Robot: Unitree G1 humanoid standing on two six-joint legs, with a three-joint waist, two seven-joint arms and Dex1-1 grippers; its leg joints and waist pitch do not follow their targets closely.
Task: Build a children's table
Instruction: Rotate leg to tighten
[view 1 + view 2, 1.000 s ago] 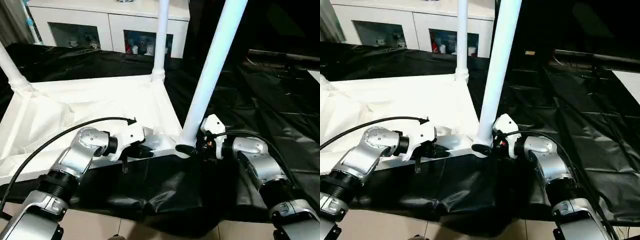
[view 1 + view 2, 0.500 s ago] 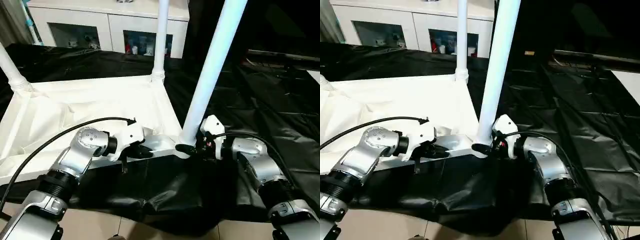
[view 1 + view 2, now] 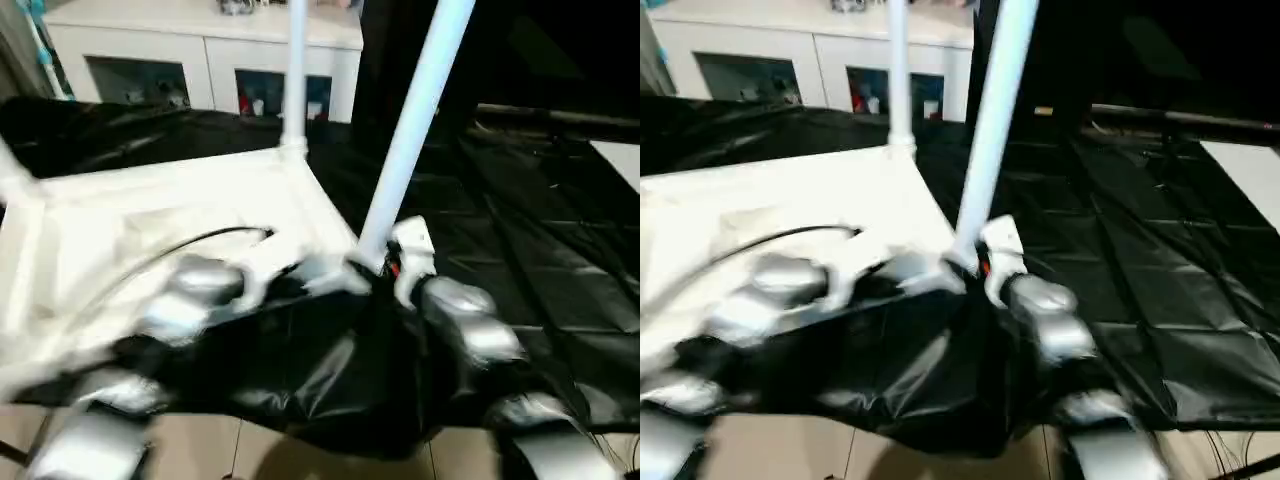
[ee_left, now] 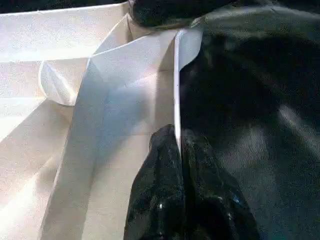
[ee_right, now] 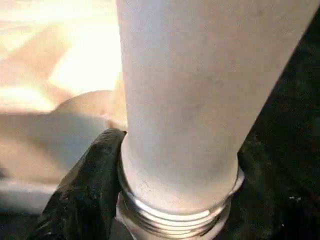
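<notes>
The children's table lies upside down on black sheeting, its white top [image 3: 150, 210] showing the ribbed underside. One white leg [image 3: 293, 70] stands in the far corner socket. A nearer leg [image 3: 410, 130] leans at the front right corner. My right gripper [image 3: 378, 275] is closed around this leg's base; in the right wrist view a black finger [image 5: 90, 185] presses against the leg [image 5: 190, 100] just above its threaded end [image 5: 170, 220]. My left gripper [image 4: 177, 145] is shut on the thin front rim [image 4: 176, 85] of the tabletop.
A white cabinet with glass doors [image 3: 200, 60] stands behind the table. Black sheeting [image 3: 520, 230] covers the floor to the right and bunches up under the table's front edge. Tan floor tiles [image 3: 300, 455] show nearest me.
The head camera has swung, so the whole picture shifts and the arms and table blur. Both grippers keep their holds on the rim and the leg.
</notes>
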